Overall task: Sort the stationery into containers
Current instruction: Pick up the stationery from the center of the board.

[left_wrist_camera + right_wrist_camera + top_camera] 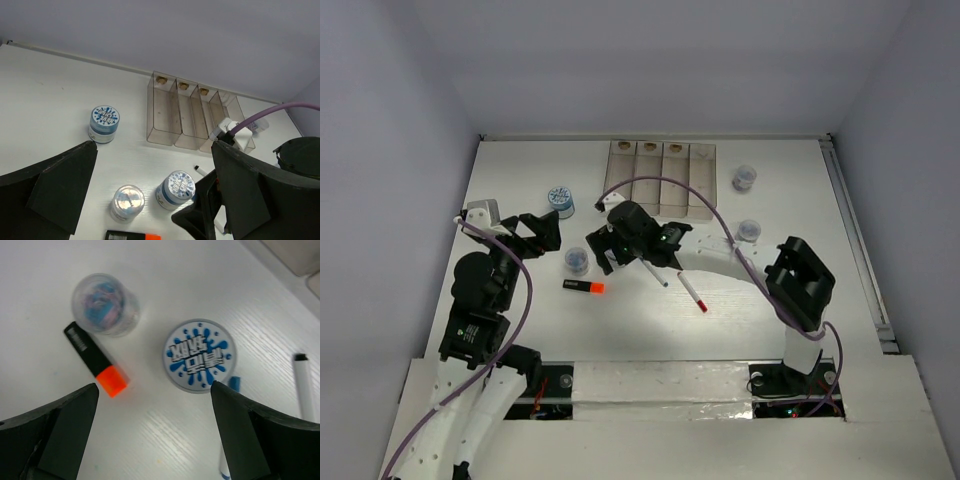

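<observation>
Right claw [154, 386] is open over the blue-lidded roll [199, 356], which sits on the table off-centre toward one finger, with the blue-capped pen [234, 382] just beside it. If I drop from here, I expect that finger to hit the lid or drag the pen. Left claw [154, 145] is open too, holding nothing.

Left arm [480, 300]: elbow bent, left gripper [547, 228] reaching forward, fingers [60, 185] spread wide.
Right arm [740, 262]: stretched leftward, right gripper [606, 250] facing down, fingers [250, 435] spread wide.
</observation>
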Tool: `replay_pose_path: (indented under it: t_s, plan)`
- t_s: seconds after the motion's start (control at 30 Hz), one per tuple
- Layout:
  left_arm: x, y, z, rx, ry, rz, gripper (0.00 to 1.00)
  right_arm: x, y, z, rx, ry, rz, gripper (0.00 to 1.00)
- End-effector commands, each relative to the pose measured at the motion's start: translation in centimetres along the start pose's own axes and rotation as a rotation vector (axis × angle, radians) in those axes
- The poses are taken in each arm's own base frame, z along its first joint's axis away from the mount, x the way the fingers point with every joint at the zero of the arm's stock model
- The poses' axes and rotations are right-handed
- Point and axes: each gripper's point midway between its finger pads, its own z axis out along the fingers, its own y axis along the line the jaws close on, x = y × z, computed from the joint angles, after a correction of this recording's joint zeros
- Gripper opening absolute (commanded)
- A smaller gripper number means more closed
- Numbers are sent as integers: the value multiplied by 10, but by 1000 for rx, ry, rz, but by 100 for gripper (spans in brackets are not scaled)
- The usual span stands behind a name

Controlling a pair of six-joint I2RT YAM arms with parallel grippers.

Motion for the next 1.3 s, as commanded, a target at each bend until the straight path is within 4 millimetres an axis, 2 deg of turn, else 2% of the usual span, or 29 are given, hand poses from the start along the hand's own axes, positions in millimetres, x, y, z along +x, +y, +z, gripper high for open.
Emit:
replay_pose_path:
  t_s: [0.0,0.07,0.27,0.37,0.6,0.67,0.73,0.83,1.1,1.27]
  plan:
    - [-27,-11,-3,39,-67,-15,99,-32,-22,-9,148,-80,-9,100]
    - [-26,-13,-2,48,-65,-14,99,-30,-32,-7,203,-67,-21,100]
    - [-25,-15,-2,58,-61,-11,99,-24,-25,11,148,-21,-16,100]
    - [-25,-15,-1,58,-60,-11,99,-20,-33,19,176,6,-17,100]
    - [-24,-17,0,67,-55,-10,99,-13,-41,24,218,23,-19,100]
    - [-23,-17,0,70,-54,-10,99,-10,-42,26,225,31,-20,97]
    - [-23,-17,0,71,-53,-10,99,-8,-42,28,223,36,-20,90]
    - [-24,-18,0,75,-53,-10,99,-7,-41,30,217,36,-16,84]
    - [-25,-17,-1,71,-60,-9,99,-8,-42,36,208,40,-1,83]
    - [-25,-18,-2,75,-58,-11,99,-16,-41,38,183,20,15,82]
